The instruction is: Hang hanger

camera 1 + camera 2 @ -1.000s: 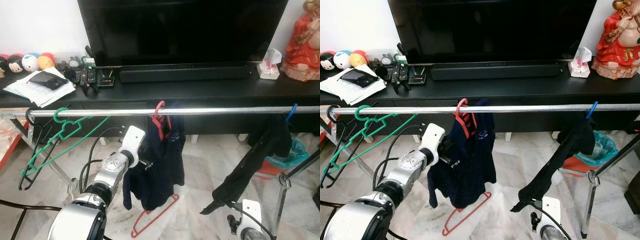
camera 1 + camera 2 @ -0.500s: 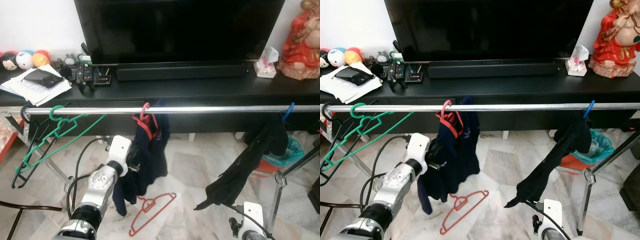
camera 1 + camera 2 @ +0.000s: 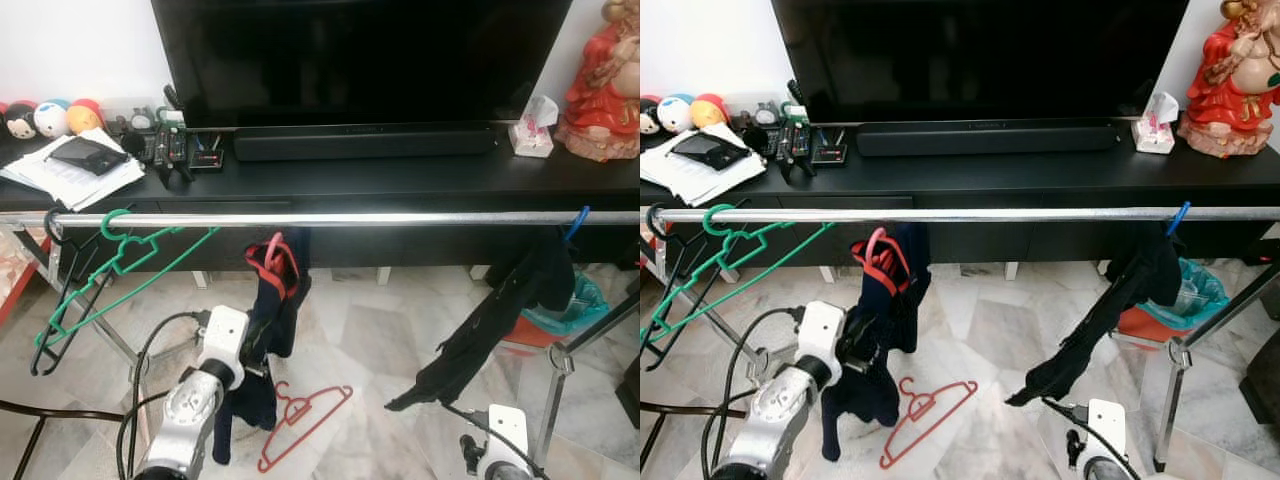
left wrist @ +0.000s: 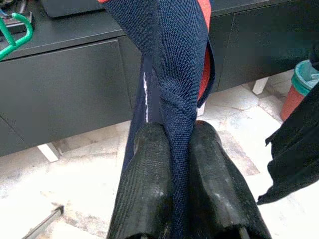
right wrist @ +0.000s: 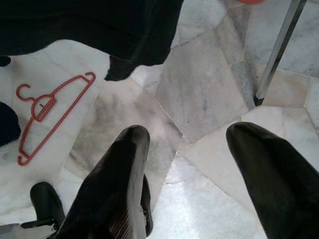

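Left gripper [image 4: 179, 149] pinches the navy garment [image 3: 268, 330] on its red hanger [image 3: 272, 262], hook just below the rail [image 3: 330, 218]. Right gripper [image 5: 199, 164] gapes empty over the floor.

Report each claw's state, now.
Left claw: closed on the navy garment.
Right claw: open, holding nothing, above the marble floor.

The dark navy knitted garment [image 4: 175, 74] covers most of the red plastic hanger [image 3: 272, 262] it hangs on, and its upper part runs past the left wrist view's edge. The black cloth [image 5: 99, 30] is cropped at the right wrist view's border. Items beside the small black remote controls [image 3: 172, 150] are too small to identify.
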{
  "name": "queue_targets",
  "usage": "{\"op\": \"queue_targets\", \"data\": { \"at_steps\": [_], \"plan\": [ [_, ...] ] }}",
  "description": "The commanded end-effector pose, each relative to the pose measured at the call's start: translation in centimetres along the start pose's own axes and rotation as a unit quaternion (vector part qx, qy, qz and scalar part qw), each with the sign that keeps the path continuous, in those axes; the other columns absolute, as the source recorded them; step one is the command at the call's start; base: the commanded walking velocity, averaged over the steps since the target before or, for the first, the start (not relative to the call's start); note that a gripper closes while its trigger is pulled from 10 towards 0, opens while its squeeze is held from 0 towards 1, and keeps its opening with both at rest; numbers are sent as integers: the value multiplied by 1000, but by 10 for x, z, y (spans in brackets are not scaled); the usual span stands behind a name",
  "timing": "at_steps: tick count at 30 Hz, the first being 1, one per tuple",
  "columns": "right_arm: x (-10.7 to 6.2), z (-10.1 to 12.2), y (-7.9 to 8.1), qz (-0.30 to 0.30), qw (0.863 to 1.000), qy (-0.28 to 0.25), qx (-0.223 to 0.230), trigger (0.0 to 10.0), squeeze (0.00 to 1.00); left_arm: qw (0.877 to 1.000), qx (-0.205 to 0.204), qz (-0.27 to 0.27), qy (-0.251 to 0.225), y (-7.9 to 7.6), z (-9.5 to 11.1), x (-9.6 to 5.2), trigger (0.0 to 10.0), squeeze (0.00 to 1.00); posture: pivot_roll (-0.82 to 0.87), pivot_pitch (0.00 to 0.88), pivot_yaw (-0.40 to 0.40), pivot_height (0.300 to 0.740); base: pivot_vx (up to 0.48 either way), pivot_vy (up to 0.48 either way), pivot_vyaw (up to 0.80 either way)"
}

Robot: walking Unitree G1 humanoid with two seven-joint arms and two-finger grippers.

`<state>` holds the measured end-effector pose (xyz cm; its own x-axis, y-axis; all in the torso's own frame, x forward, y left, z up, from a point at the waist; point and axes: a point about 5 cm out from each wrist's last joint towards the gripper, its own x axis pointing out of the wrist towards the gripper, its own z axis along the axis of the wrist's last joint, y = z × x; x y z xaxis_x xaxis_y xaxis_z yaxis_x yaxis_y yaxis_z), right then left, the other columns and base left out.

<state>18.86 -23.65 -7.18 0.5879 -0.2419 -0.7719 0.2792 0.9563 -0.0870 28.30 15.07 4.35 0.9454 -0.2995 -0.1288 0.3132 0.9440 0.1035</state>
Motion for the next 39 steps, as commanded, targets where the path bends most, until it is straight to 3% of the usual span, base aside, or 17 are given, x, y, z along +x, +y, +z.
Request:
{"op": "queue_targets", "data": {
  "at_steps": [1,11,24,39],
  "plan": [
    [-1,-3,0,-3,1000,0,-2,10000,0,1000,12,1,-24,-1,14,6,10000,0,-185,0,16,740,0,0,0],
    [-1,-4,-2,-15,1000,-6,2,10000,0,1000,4,-10,-16,-15,12,4,10000,0,-193,0,17,740,0,0,0],
    [-1,0,0,-21,999,-12,23,10000,0,1000,0,-4,-13,-12,16,6,10000,0,-189,0,18,740,0,0,-61],
    [0,2,-1,-21,1000,-18,13,10000,0,1000,-8,-5,-11,-15,17,7,10000,0,-187,0,16,740,0,0,-154]
  ]
}}
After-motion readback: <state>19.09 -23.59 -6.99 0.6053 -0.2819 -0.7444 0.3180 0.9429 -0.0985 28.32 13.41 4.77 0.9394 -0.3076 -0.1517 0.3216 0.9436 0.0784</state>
